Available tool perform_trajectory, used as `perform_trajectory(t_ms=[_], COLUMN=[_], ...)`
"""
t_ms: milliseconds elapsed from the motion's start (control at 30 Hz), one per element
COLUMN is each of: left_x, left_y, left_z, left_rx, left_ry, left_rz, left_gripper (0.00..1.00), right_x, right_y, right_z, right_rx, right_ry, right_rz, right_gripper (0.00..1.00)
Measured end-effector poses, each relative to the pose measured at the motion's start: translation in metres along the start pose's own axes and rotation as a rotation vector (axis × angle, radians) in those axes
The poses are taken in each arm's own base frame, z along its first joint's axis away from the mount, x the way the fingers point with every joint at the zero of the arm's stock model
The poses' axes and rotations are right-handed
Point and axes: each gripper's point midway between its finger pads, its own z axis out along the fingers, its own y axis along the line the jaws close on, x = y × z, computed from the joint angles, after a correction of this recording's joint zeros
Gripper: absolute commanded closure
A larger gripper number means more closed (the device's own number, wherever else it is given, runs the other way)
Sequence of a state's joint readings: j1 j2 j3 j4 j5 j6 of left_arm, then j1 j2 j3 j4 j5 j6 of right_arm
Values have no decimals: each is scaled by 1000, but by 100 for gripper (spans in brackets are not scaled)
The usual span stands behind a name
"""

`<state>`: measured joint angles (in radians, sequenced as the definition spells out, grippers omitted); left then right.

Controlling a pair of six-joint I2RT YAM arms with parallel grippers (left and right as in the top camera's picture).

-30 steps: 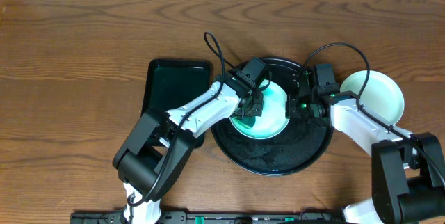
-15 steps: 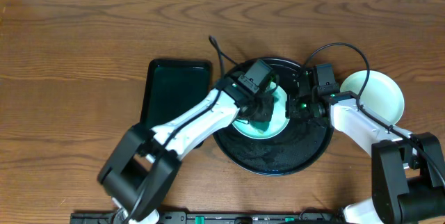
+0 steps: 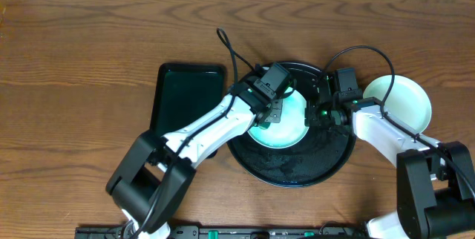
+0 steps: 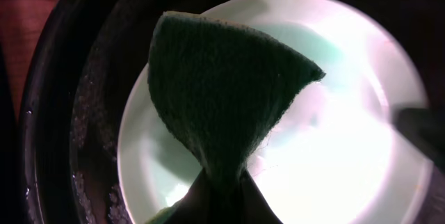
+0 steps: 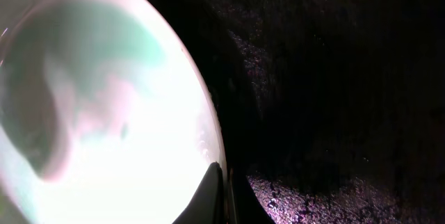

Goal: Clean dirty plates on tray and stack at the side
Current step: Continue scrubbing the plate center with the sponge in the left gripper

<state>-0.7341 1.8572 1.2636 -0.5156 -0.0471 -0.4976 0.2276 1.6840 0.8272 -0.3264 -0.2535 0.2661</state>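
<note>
A mint-green plate (image 3: pixel 295 125) lies on the round black tray (image 3: pixel 289 166). My left gripper (image 3: pixel 272 111) is shut on a dark green sponge (image 4: pixel 222 92), which fans out over the plate (image 4: pixel 348 147) and hangs just above its middle left. My right gripper (image 3: pixel 321 113) is shut on the plate's right rim; in the right wrist view its fingertips (image 5: pixel 214 182) pinch the edge of the plate (image 5: pixel 104 113), with the tray's wet floor (image 5: pixel 334 78) beside them. Another pale plate (image 3: pixel 404 102) sits on the table to the right of the tray.
A smaller rectangular black tray (image 3: pixel 185 94) lies on the wooden table just left of the round one. Black cables loop above both wrists near the tray's far rim (image 3: pixel 297 64). The tray wall (image 4: pixel 49 113) stands close to the left of the sponge.
The left gripper has swept the sponge rightward over the plate, then back and up. Its elbow has swung left. The right arm and plate have not moved.
</note>
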Motion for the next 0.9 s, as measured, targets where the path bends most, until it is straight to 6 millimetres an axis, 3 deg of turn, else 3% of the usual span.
perform_trajectory(t_ms=[267,900], left_x=[10,19], left_y=[10,-4], left_z=[27,28], left_rx=[-64,49], left_ry=[38,109], left_rz=[8,-18], left_gripper=[92,92], right_x=[0,0], right_y=[0,0], right_z=[0,0], right_rx=[0,0], right_ry=[0,0], right_rz=[0,0], right_gripper=[99,99])
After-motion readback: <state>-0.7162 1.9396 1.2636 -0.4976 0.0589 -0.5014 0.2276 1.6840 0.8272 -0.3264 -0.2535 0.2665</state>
